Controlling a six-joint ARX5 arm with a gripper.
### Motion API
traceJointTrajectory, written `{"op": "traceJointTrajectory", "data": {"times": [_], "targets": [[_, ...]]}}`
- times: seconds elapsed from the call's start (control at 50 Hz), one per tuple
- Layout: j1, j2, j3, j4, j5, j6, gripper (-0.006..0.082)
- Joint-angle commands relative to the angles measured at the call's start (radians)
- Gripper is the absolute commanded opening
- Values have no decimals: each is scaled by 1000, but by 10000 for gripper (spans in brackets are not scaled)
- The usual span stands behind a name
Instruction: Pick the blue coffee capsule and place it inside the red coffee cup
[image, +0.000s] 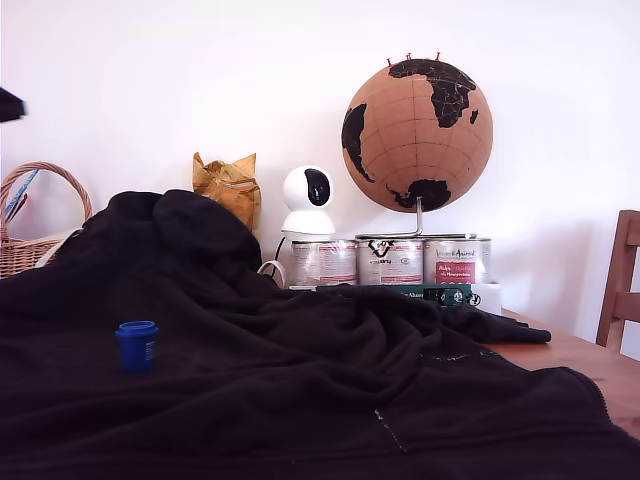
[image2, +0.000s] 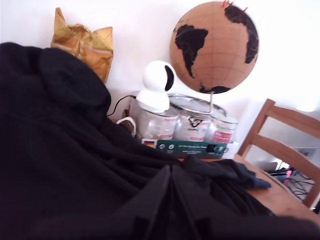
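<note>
Blue coffee capsule (image: 137, 345) upright, gripper partly seen

Blue coffee capsule (image: 137, 345) upright on black blanket (image: 300, 380)

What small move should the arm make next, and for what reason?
Probably swing toward the exterior view's right and descend over the blue coffee capsule, which stands upright on the black blanket. The wrist view shows the gripper but not the capsule, so the arm seems far from it. No red cup is visible.
</note>
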Motion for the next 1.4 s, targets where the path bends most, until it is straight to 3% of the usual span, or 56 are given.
{"op": "traceJointTrajectory", "data": {"times": [0.0,0.12,0.18,0.22,0.32,0.4,0.76,1.28,1.38], "targets": [[-36,92,9,24,-57,0,-19],[-93,253,44,30,-150,2,-18],[-113,328,61,43,-188,5,33],[-123,385,73,59,-198,18,149],[-137,511,108,100,-203,49,546],[-137,603,149,101,-222,50,657],[-137,914,328,105,-226,82,657],[-127,1133,454,73,-287,109,646],[-116,1145,456,67,-295,110,590]]}}
